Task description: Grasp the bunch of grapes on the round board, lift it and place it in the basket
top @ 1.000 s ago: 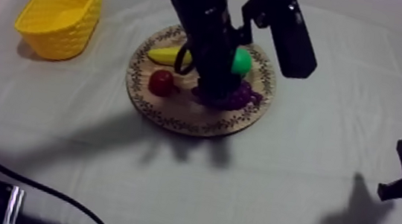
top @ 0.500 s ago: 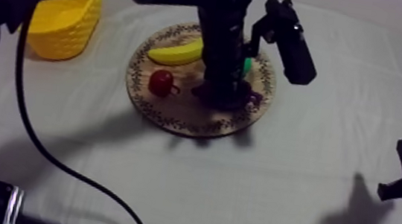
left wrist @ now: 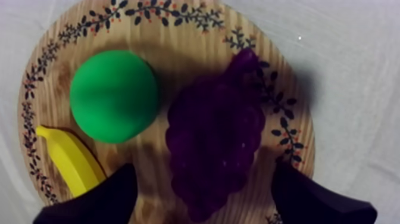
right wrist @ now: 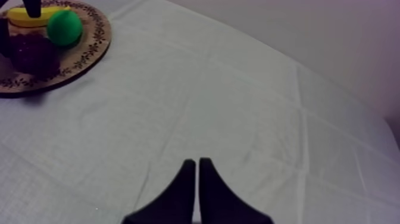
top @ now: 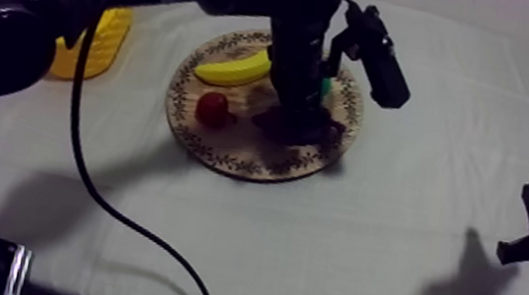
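The round wooden board with patterned rim (left wrist: 178, 36) is matt, grained bare wood. The purple bunch of grapes (left wrist: 214, 143), between the matt black fingers (left wrist: 101, 202) of the left gripper (left wrist: 204, 179), looks like smooth, dull plastic. Beside them, the green round toy fruit (left wrist: 113, 95) and yellow banana (left wrist: 71, 161) are smooth. The grey-white cloth (right wrist: 238, 107) is matt and creased.

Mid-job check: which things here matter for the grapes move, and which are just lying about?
Job: grapes, board, basket, left claw (open, either side of the grapes).
Lying about: banana, green fruit, red fruit, right claw (shut, away from the board).
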